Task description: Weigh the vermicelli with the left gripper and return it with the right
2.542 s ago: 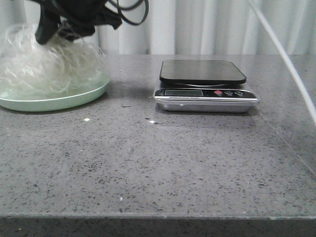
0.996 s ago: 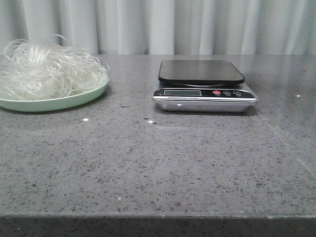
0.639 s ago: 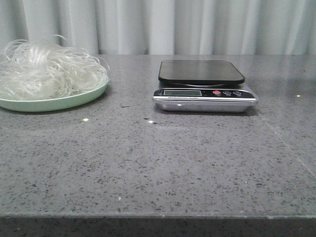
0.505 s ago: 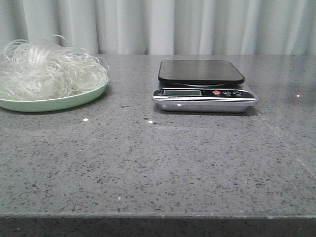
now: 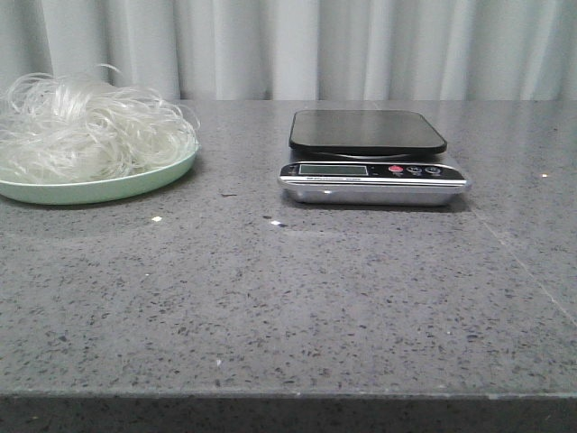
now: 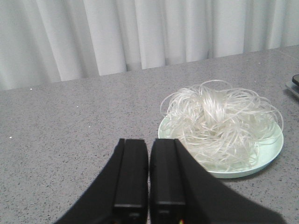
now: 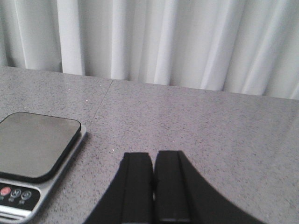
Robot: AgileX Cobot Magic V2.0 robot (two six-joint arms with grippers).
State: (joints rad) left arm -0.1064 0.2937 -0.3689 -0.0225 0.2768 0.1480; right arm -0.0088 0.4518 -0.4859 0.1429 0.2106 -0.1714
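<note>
A grey speckled stone desk fills the front view, backed by pale pleated curtains. On its far left sits a round pale green plate, and heaped on the plate is the vermicelli, a loose fluffy tangle of thin, translucent whitish noodle strands that spreads nearly to the plate's rim. Well apart from it, toward the middle of the desk, stands a silver digital kitchen scale with a bare black square weighing platform, a small display on its front strip and a red button beside two dark ones.

Neither arm shows in the front view. In the left wrist view, the left end effector has its two black fingers pressed almost together with nothing between them, near the plate and clear of the noodles. In the right wrist view, the right end effector likewise has its black fingers drawn together, holding nothing, over bare desk beside the scale. A few tiny pale flecks lie on the desk in front of the plate.
</note>
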